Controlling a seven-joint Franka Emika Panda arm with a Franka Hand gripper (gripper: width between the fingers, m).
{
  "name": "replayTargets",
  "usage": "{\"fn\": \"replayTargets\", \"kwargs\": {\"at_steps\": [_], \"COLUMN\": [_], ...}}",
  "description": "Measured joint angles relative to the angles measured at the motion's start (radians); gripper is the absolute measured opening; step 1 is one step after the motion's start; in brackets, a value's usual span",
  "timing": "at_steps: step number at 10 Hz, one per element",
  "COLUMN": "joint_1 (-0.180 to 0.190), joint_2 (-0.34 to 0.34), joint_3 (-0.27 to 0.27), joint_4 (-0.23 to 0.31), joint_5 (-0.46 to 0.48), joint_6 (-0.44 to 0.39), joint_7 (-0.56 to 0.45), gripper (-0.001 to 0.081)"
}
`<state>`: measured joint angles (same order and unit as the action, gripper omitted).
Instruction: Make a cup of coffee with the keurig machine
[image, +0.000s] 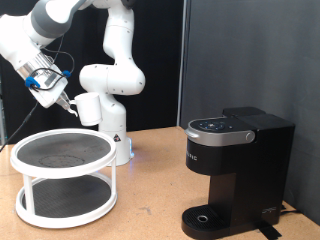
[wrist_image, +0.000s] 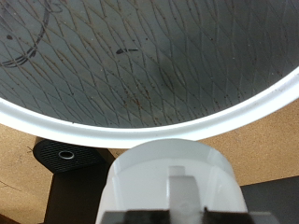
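The keurig machine (image: 238, 170) is black and boxy and stands on the table at the exterior view's right. Its lid is down and its round drip tray (image: 207, 218) is bare. My gripper (image: 66, 104) hangs in the air at the exterior view's upper left, above a round white shelf, and it holds a white cup by the handle. The wrist view looks down on the shelf top, with the machine's drip tray (wrist_image: 65, 155) beyond the rim. A blurred white rounded shape (wrist_image: 168, 173) fills the wrist view's lower middle. It is the cup, which also shows in the exterior view.
A two-tier round white shelf (image: 64, 175) with dark mesh tops (wrist_image: 140, 65) stands at the exterior view's left. The white robot base (image: 105, 115) is behind it. A black curtain hangs behind the arm. Brown tabletop lies between shelf and machine.
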<state>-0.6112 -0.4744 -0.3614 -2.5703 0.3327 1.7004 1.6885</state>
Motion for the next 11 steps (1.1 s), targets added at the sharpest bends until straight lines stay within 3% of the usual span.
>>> {"fn": "replayTargets", "kwargs": {"at_steps": [2,4,8,11], "joint_1": [0.007,0.024,0.046,0.080], "joint_2": [-0.006,-0.027,-0.080,-0.092], "joint_3": [0.010,0.056,0.240,0.348], "joint_4": [-0.012,-0.030,-0.097,-0.126], "joint_5": [0.093,0.214,0.324,0.404], "joint_6": [0.015,0.042,0.240,0.346], "joint_7": [0.007,0.084,0.331,0.430], "gripper": [0.0001,0.0001,0.0001,0.0001]}}
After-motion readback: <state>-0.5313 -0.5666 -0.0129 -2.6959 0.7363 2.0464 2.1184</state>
